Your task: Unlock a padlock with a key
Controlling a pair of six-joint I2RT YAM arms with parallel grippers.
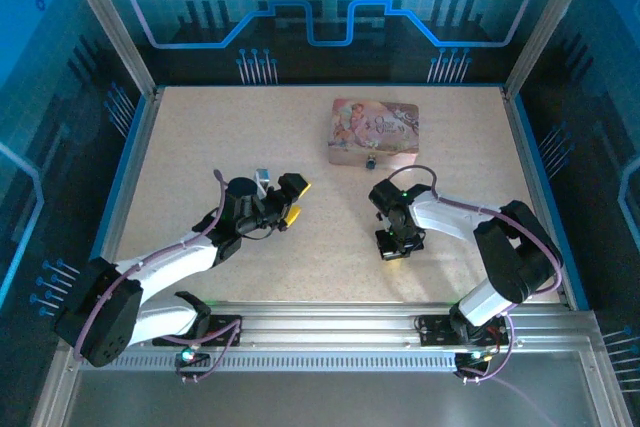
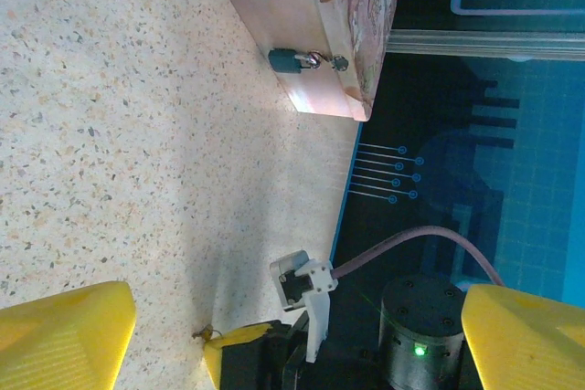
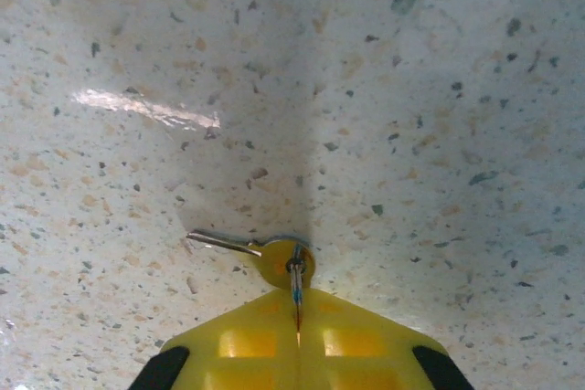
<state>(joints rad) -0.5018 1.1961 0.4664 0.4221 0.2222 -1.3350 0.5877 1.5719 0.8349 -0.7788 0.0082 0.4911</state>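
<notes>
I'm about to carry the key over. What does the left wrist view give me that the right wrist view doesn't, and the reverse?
Left wrist: the small dark teal metal padlock, on the front wall of the flat pink picture-printed tin box.
Right wrist: a close look at the thin grey metal key, pinched at its head end by the right gripper, yellow fingers shut.
Both: the speckled tabletop.
</notes>
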